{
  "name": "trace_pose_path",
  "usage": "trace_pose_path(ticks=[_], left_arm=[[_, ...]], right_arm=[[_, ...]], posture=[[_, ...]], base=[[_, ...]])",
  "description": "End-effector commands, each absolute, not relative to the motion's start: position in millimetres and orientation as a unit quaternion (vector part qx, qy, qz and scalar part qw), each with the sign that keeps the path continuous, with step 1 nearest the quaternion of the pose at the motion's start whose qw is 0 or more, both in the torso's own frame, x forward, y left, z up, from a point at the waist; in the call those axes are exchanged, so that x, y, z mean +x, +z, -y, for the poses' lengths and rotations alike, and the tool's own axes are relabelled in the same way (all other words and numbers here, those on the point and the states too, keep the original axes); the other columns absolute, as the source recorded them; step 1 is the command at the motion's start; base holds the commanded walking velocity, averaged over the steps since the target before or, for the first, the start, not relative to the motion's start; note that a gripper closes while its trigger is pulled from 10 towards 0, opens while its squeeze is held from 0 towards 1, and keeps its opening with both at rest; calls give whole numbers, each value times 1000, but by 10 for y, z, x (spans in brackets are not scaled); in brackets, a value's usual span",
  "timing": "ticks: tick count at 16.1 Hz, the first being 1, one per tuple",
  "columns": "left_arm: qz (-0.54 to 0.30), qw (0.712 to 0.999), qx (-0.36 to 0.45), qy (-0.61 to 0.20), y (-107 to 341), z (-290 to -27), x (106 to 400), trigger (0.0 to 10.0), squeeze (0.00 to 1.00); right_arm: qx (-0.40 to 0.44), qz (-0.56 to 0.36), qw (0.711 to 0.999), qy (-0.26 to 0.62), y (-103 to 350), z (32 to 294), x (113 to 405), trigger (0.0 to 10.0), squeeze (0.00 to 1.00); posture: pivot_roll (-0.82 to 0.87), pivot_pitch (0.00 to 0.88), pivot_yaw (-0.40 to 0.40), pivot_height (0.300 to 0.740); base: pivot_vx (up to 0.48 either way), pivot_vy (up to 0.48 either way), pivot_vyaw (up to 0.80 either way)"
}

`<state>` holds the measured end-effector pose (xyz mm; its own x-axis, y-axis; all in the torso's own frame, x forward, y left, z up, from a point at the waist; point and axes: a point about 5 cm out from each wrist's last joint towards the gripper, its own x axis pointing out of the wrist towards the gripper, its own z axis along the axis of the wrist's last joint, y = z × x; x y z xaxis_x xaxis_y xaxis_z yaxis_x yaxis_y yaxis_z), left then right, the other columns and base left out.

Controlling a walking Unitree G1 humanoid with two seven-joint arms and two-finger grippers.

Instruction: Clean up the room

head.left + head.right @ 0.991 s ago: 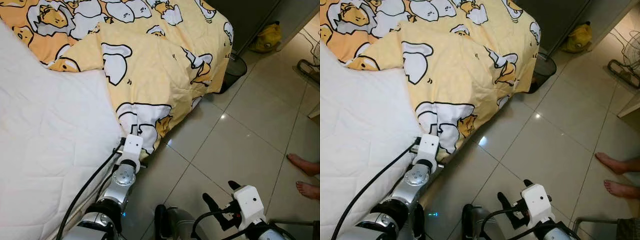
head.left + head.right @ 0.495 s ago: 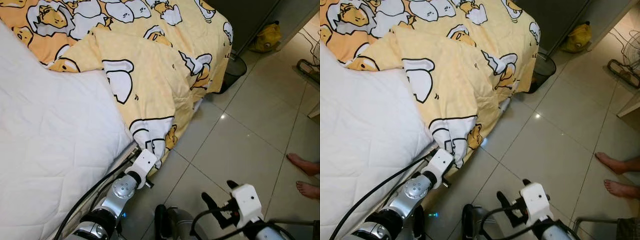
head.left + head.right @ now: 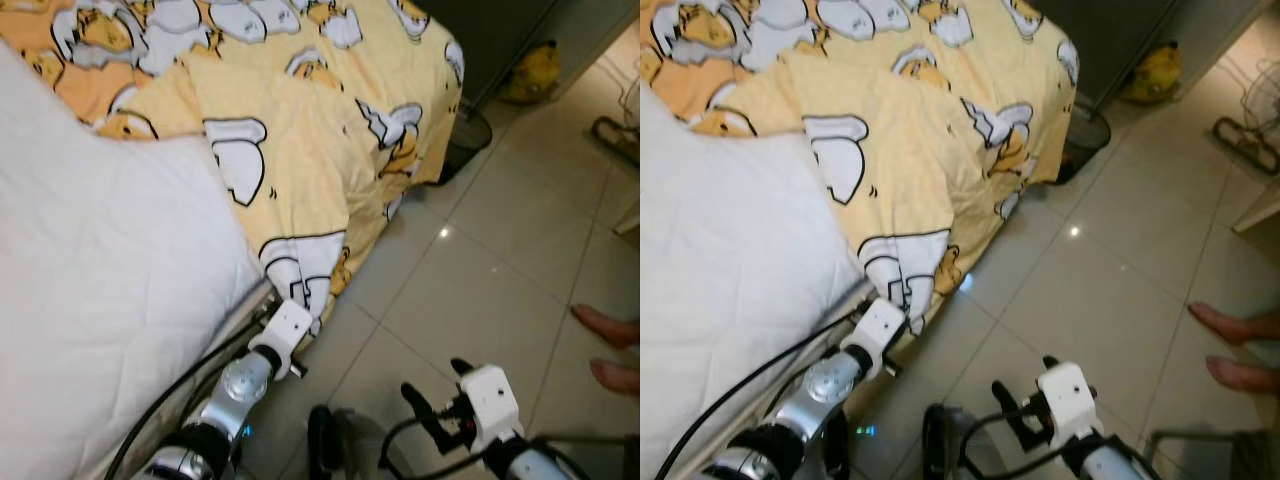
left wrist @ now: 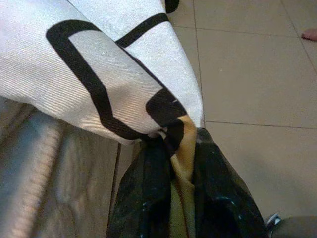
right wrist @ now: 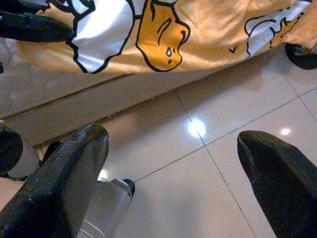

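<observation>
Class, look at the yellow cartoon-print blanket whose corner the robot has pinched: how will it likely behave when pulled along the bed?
The blanket is probably floppy: it folds and drapes over the bed edge. It seems thin and light, bunching narrowly between the left end effector fingers. Its smooth weave may slip from a pinch.

Glossy beige tiled floor (image 3: 480, 290); white mattress (image 3: 90, 290); dark cabinet (image 3: 495, 30).

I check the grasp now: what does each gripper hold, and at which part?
The left gripper pinches the yellow blanket at its hanging corner, beside the bed's edge. The right gripper is open over the floor tiles, holding nothing.
</observation>
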<state>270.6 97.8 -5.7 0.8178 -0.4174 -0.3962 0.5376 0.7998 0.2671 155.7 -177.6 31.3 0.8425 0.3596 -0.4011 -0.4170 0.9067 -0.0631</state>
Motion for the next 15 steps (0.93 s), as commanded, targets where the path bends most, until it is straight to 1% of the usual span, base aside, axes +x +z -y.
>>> trace_pose_path(ticks=[1,3,4,6,7,8,9,10,13,15], left_arm=[[-174,927,191,-274,-153,-905,2586,10000,0],[-175,920,194,-293,-181,-836,2533,10000,0],[-176,914,189,-313,-193,-768,2498,10000,0],[-181,893,189,-366,-231,-561,2389,10000,0],[-197,872,159,-419,-274,-347,2239,10000,0],[-206,865,140,-437,-290,-273,2176,10000,0],[-211,850,120,-467,-304,-157,2072,10000,0],[-220,835,92,-496,-309,22,1941,10000,0],[-238,817,18,-525,-242,310,1823,10000,0],[-273,779,-71,-560,-185,489,1720,10000,0]], right_arm=[[-78,-211,954,197,251,1840,1490,10000,0],[-78,-213,953,202,239,1827,1479,10000,0],[-77,-213,953,202,237,1822,1482,10000,0],[-78,-214,952,202,231,1823,1487,10000,0],[-78,-216,952,203,222,1823,1486,10000,0],[-78,-216,952,204,221,1822,1485,10000,0],[-78,-217,951,205,220,1819,1486,10000,0],[-79,-217,951,207,216,1817,1487,10000,0],[-81,-220,949,210,207,1823,1491,10000,0],[-83,-223,948,213,200,1828,1475,10000,0]], posture=[[-156,191,-189,722],[-156,191,-189,722],[-158,193,-188,722],[-157,194,-186,722],[-157,196,-184,722],[-157,196,-184,722],[-163,199,-181,722],[-164,200,-183,722],[-169,201,-187,722],[-171,202,-188,722]], base=[[-330,0,0],[-317,0,0],[0,0,0],[0,0,0],[0,0,0],[0,0,0],[0,0,0],[0,0,0],[0,0,0],[0,0,0]])
